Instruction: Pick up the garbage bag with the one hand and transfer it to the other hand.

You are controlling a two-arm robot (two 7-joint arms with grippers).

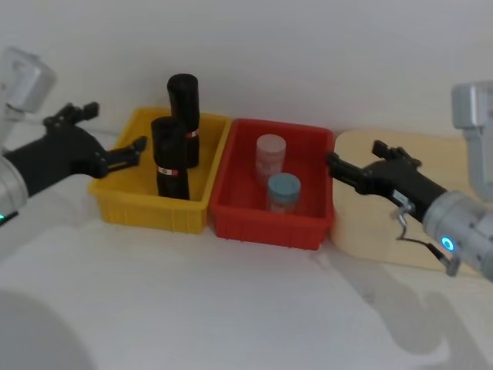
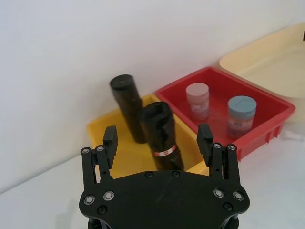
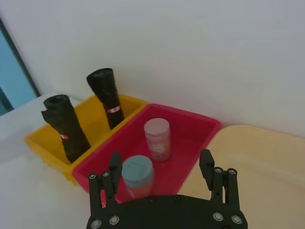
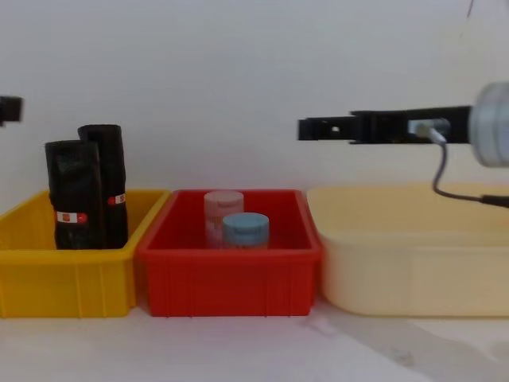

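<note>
The garbage bag (image 1: 169, 158), a thick black crinkly roll with an orange-red and white sticker, stands upright in the yellow bin (image 1: 123, 208); it also shows in the chest view (image 4: 73, 195) and both wrist views (image 2: 162, 136) (image 3: 64, 126). My left gripper (image 1: 132, 150) hovers open over the bin's left edge, just left of the bag and apart from it; the left wrist view has the bag ahead, between the spread fingers (image 2: 110, 138). My right gripper (image 1: 335, 163) hangs open and empty over the right rim of the red bin (image 1: 262, 223), high above it in the chest view (image 4: 306, 129).
A slimmer, taller black roll (image 1: 185, 116) stands behind the bag in the yellow bin. The red bin holds a pink jar (image 1: 270, 154) and a blue-lidded jar (image 1: 283, 191). A cream tray (image 1: 370, 223) lies to the right. A white wall is close behind.
</note>
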